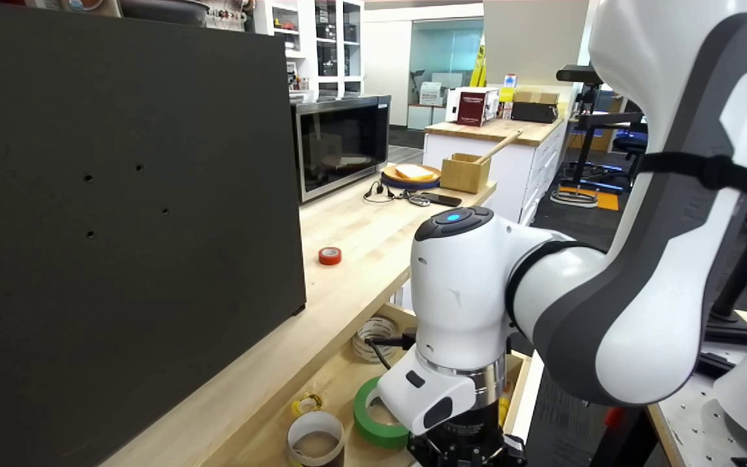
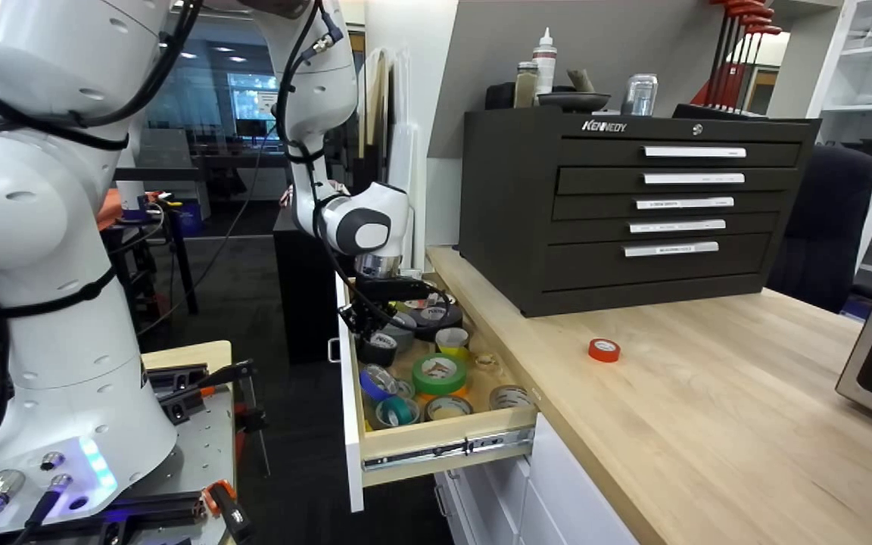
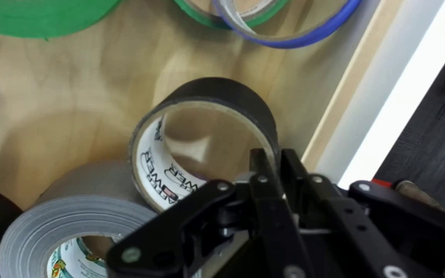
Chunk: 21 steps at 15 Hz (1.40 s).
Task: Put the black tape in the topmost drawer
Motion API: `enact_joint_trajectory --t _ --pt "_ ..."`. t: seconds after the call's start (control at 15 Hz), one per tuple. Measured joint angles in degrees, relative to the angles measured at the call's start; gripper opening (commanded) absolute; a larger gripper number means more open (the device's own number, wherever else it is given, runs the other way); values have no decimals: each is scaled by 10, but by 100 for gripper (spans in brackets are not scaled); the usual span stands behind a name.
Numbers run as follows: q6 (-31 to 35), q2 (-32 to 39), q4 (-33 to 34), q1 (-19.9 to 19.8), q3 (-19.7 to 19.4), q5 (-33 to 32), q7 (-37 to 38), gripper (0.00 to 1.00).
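Observation:
The black tape (image 3: pixel 222 90) is a wide roll with a white printed core, in the wrist view. My gripper (image 3: pixel 272 160) is shut on its right wall, one finger inside the ring and one outside. The tape is within the open drawer (image 3: pixel 330 116); I cannot tell whether it touches the drawer floor. In an exterior view the black tape (image 2: pixel 378 350) shows near the drawer's front wall (image 2: pixel 350 424), below my gripper (image 2: pixel 364 322). The gripper body (image 1: pixel 467 447) is also at the bottom of an exterior view, its fingertips out of frame.
Grey duct tape (image 3: pixel 83 216) lies against the black tape's left side. Green tape (image 3: pixel 45 15) and blue tape (image 3: pixel 299 40) lie farther up in the wrist view. Red tape (image 2: pixel 604 350) is on the counter (image 2: pixel 708 393), beside a dark tool chest (image 2: pixel 512 212).

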Motion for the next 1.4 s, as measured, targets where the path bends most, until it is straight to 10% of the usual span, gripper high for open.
enact_joint_trajectory --t 0.53,1.4 --pt "33 -19 0 -38 32 -13 -16 97" --pt "-101 -196 3 -77 11 96 -13 100"
